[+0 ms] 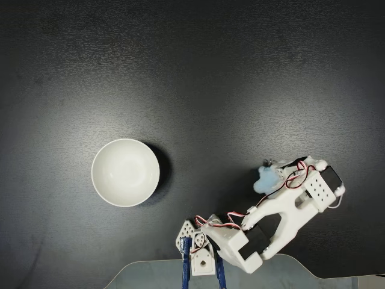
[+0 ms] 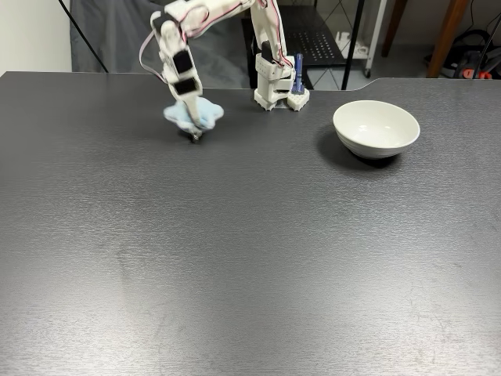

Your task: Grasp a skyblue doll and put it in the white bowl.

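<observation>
The work surface is a dark grey, matte table (image 2: 250, 258) with a fine grain, evenly lit; beyond its far edge in a fixed view stand a dark cloth backdrop (image 2: 117, 39) at the left and black metal shelving legs (image 2: 356, 39) toward the right.

In a fixed view looking straight down, the white bowl (image 1: 126, 173) sits left of centre, upright, with nothing in it. To its right, at the bottom edge, the arm's white base (image 1: 201, 247) is clamped with blue clips. Further right the arm's white links reach up to the gripper (image 1: 269, 174), with red and white wires running along them. The skyblue doll (image 1: 265, 178) is at the gripper's tip, partly covered by the fingers.

In a fixed view from the opposite side of the table, order reverses. At the left, the gripper (image 2: 193, 125) points downward with the skyblue doll (image 2: 205, 114) between its fingers; the jaws are closed onto the plush, which bulges out on both sides. The doll's underside is at or just above the table; contact cannot be settled. The base (image 2: 275, 86) stands to the right of the doll. The white bowl (image 2: 376, 129) rests at the right, well apart from both gripper and doll.
</observation>
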`<state>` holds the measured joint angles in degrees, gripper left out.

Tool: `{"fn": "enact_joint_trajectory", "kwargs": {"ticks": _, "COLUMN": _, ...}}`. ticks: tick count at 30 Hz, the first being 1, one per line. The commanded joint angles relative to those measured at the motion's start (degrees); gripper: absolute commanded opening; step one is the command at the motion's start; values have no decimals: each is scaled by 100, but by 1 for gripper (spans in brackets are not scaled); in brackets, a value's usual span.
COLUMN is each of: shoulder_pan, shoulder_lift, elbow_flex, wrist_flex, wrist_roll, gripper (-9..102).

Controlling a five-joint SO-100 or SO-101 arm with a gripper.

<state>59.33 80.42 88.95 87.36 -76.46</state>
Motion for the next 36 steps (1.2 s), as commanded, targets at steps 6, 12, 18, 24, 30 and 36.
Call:
{"fn": "enact_joint_trajectory", "kwargs": {"ticks": 6, "shoulder_pan": 9, "shoulder_lift": 1230, "elbow_flex": -1160, "wrist_flex": 176, "wrist_roll": 1107, "gripper": -1}}
{"fn": "enact_joint_trajectory", "kwargs": {"ticks": 12, "shoulder_pan": -26, "shoulder_lift": 2479, "elbow_flex": -1775, "wrist_flex": 1389, "wrist_roll": 1600, "gripper": -1}}
{"fn": "enact_joint_trajectory", "kwargs": {"ticks": 18, "shoulder_pan": -97, "shoulder_lift": 3313, "elbow_flex": -1828, "wrist_flex": 1424, "wrist_roll": 2021, "gripper": -1}}
{"fn": "enact_joint_trajectory", "kwargs": {"ticks": 24, "shoulder_pan": -1020, "shoulder_lift": 3349, "elbow_flex": -1837, "wrist_flex": 1424, "wrist_roll": 2030, "gripper": -1}}
{"fn": "enact_joint_trajectory", "kwargs": {"ticks": 30, "shoulder_pan": -3217, "shoulder_lift": 3929, "elbow_flex": -1837, "wrist_flex": 1424, "wrist_roll": 2522, "gripper": -1}}
{"fn": "enact_joint_trajectory", "kwargs": {"ticks": 36, "shoulder_pan": -5854, "shoulder_lift": 4263, "elbow_flex": -1828, "wrist_flex": 1424, "wrist_roll": 3357, "gripper": -1}}
